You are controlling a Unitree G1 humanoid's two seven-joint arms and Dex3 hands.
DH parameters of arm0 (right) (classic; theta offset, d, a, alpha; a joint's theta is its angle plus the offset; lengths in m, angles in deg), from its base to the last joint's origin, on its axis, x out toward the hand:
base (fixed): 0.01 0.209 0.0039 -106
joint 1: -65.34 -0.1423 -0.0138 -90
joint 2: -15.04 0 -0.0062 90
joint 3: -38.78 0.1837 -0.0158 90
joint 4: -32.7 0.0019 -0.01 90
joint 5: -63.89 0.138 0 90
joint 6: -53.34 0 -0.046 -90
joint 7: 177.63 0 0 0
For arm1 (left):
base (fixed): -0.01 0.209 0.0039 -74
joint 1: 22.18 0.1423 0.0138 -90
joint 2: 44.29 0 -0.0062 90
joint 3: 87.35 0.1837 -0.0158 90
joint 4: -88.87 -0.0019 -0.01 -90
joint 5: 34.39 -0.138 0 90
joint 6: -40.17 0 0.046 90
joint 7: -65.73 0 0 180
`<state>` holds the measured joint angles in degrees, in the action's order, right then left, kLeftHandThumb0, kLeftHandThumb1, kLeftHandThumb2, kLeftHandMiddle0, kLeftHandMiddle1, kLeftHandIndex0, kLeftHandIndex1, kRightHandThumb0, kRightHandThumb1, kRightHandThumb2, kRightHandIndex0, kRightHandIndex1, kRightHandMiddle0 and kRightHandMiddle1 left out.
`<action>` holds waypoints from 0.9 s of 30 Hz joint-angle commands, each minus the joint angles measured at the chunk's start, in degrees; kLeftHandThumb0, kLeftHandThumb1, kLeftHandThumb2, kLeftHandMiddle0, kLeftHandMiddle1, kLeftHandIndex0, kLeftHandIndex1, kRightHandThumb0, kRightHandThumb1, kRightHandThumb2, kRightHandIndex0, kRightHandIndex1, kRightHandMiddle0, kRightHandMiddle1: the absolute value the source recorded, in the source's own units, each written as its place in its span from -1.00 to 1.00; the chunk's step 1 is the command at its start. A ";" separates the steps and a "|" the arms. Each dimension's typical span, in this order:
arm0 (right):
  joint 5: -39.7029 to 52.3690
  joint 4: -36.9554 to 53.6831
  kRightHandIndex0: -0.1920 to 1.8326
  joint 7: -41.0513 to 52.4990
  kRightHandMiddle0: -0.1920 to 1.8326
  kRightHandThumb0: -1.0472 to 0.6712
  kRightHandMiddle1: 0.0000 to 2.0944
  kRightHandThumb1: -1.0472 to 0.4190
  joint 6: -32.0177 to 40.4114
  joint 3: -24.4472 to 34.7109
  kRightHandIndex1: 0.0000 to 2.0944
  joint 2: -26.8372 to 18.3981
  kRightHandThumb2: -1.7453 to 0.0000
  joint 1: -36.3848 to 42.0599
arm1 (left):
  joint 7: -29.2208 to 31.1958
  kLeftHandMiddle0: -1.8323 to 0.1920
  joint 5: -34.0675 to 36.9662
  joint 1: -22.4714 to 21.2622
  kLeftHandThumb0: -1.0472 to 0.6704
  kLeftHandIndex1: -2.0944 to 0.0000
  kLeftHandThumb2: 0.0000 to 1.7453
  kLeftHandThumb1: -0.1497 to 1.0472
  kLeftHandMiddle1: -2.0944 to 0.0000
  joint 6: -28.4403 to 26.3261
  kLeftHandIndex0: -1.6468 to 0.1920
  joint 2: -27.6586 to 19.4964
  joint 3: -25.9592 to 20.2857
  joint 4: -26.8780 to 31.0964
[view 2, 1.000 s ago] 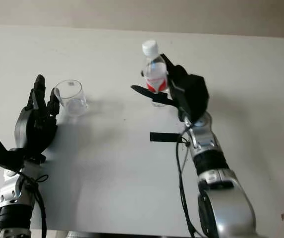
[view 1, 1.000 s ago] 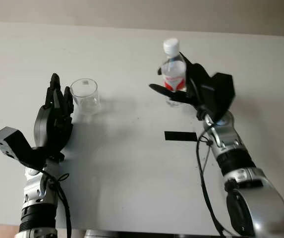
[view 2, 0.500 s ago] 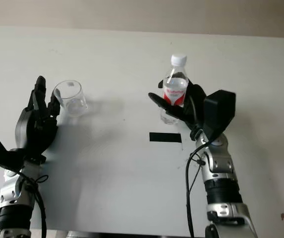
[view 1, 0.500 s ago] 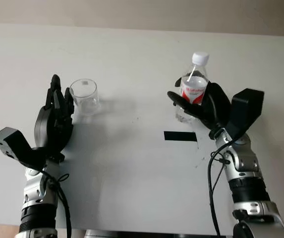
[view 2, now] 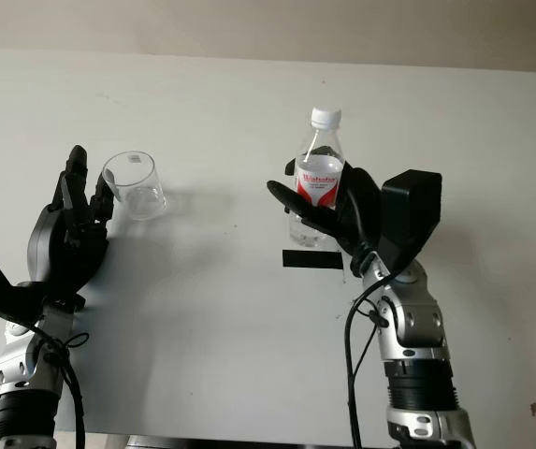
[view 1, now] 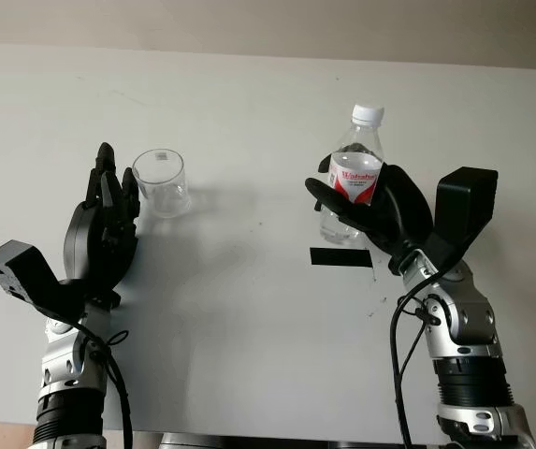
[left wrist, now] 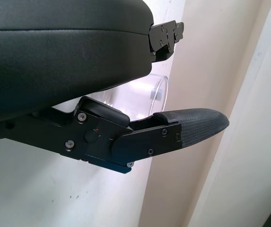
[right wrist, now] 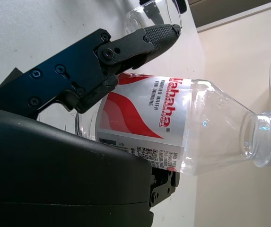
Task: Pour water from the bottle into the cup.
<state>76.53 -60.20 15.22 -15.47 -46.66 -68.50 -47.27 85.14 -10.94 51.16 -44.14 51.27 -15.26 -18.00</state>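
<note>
White table (view 1: 249, 103) fills the scene, with a strip of black tape (view 1: 340, 257) near its middle. Just above the tape, the right hand (view 1: 380, 210) grips a capped water bottle (view 1: 351, 182) upright. The left hand (view 1: 104, 229) is open beside an empty clear cup (view 1: 161, 182), holding nothing.

right hand (view 1: 380, 208) clenched — raised, left hand (view 1: 104, 229) open

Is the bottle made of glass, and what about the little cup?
The clear water bottle with the red-and-white label and white cap, held by the right robot hand, looks like thin plastic with moulded ridges. The small clear cup could be glass or plastic; its look leaves that open.
</note>
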 commanded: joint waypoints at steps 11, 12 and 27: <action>-4.58 -3.09 0.48 -0.99 0.21 -0.01 1.00 -1.00 -9.47 -1.91 1.00 1.32 0.67 2.34 | 0.03 0.98 0.15 0.67 -0.73 0.98 -0.28 1.00 0.95 -1.07 0.99 -0.96 -0.35 1.03; -4.86 -3.97 0.48 -0.93 0.22 -0.01 1.00 -1.00 -10.80 -1.92 1.00 1.39 0.67 2.51 | 0.01 0.98 0.10 0.69 -0.73 0.98 -0.28 1.00 0.95 -0.99 0.99 -0.95 -0.34 1.08; -9.05 -13.14 0.57 -1.22 0.32 -0.03 1.00 -1.00 -23.63 -2.24 1.00 1.31 0.65 4.11 | 0.00 0.97 0.40 0.15 -0.75 0.96 -0.32 1.00 0.95 -1.66 0.99 -1.29 -0.57 0.72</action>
<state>67.38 -72.29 14.02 -38.95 -49.04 -67.31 -43.89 84.98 -10.53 51.35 -45.72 50.40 -15.58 -17.46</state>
